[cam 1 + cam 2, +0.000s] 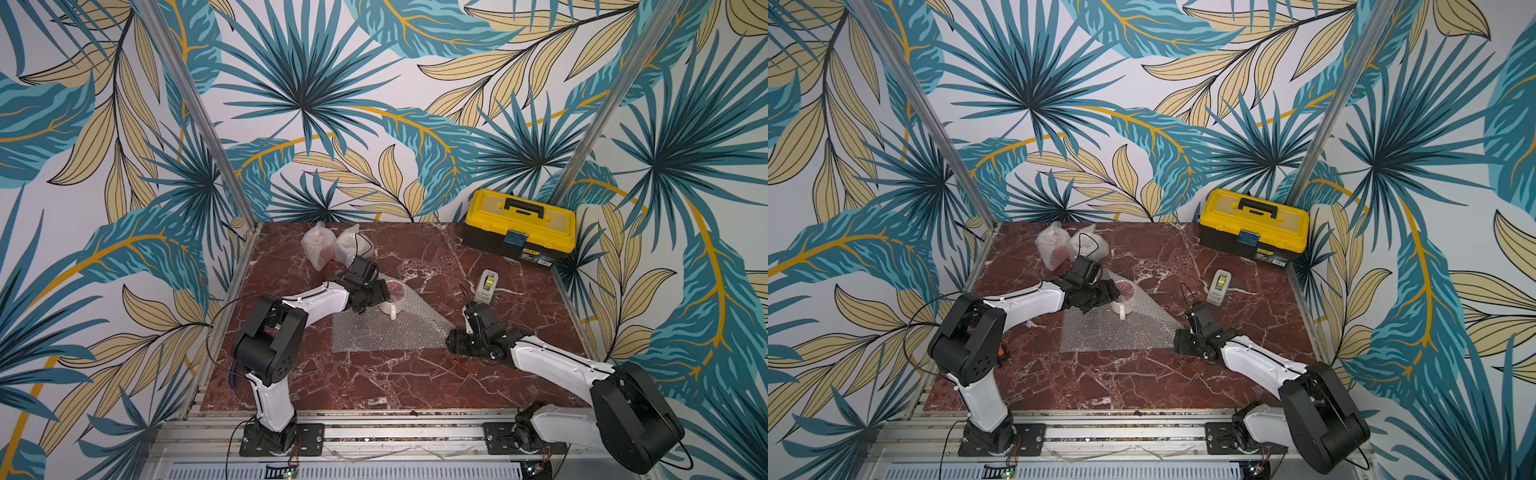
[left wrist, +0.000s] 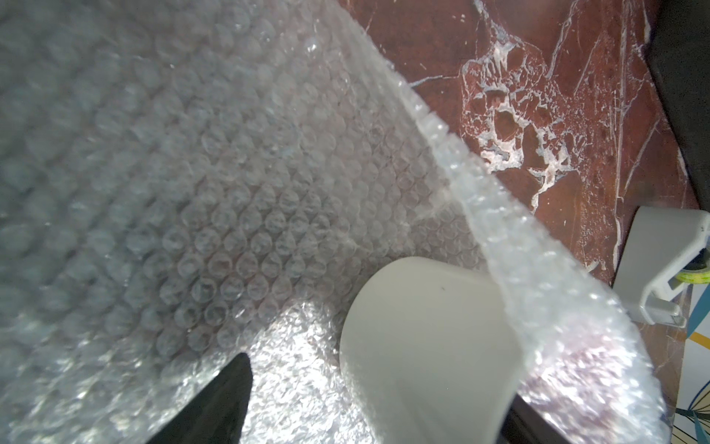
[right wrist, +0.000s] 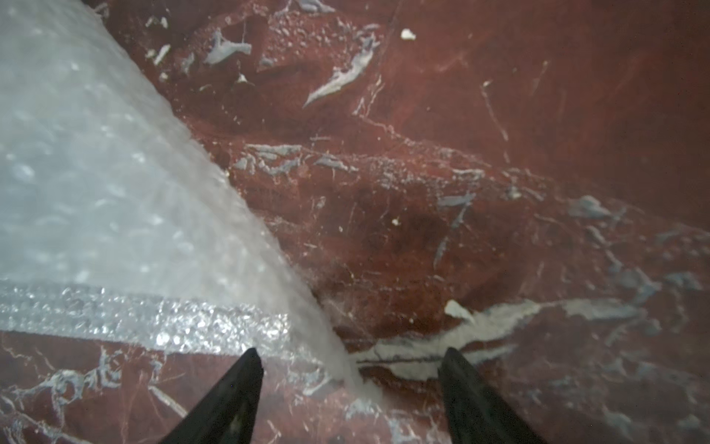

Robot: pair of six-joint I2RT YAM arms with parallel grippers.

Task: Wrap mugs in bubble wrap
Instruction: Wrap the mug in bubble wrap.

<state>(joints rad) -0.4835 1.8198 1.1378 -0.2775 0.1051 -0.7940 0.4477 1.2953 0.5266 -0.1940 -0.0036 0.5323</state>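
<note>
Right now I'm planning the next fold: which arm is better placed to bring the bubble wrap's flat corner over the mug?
Right, likely. The right gripper is open with the bubble wrap corner between its fingers. The left gripper is across the sheet, around the mug.

Glare on blurred bubble wrap [image 2: 192, 192]

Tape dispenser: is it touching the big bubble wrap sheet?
Apart. In a top view, bare red table shows between the tape dispenser and the bubble wrap sheet.
</note>
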